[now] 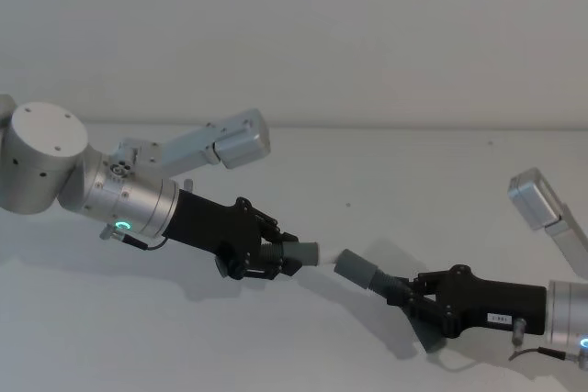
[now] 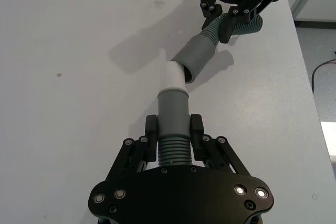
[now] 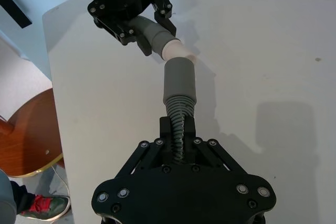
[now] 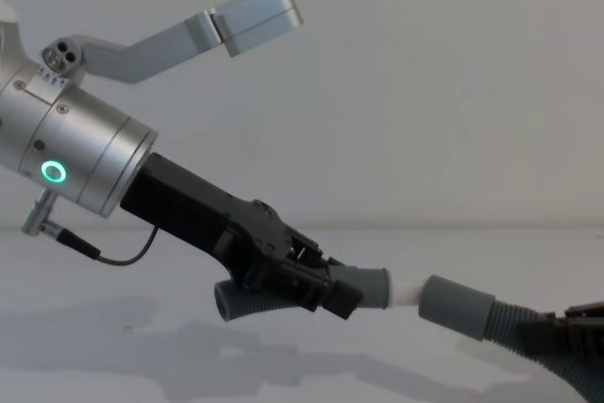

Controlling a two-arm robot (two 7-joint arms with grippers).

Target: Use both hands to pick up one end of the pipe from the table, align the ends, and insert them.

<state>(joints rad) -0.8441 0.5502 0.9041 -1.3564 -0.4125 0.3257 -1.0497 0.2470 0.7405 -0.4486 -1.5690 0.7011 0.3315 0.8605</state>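
Both hands (image 1: 276,259) (image 1: 411,293) clamp pipe (image 4: 354,288) pieces.

We seem to be in a lab or robot test room. Our bench (image 1: 386,162) is a plain matte white slab set against a bare pale wall (image 1: 367,25), with nothing domestic on it. Past its edge, the right wrist view shows a round wooden seat (image 3: 31,135) and someone's red shoe (image 3: 44,205) on a light floor.

short pipe piece (image 1: 296,254) left | longer piece (image 1: 372,276) right | above table (image 1: 367,172)
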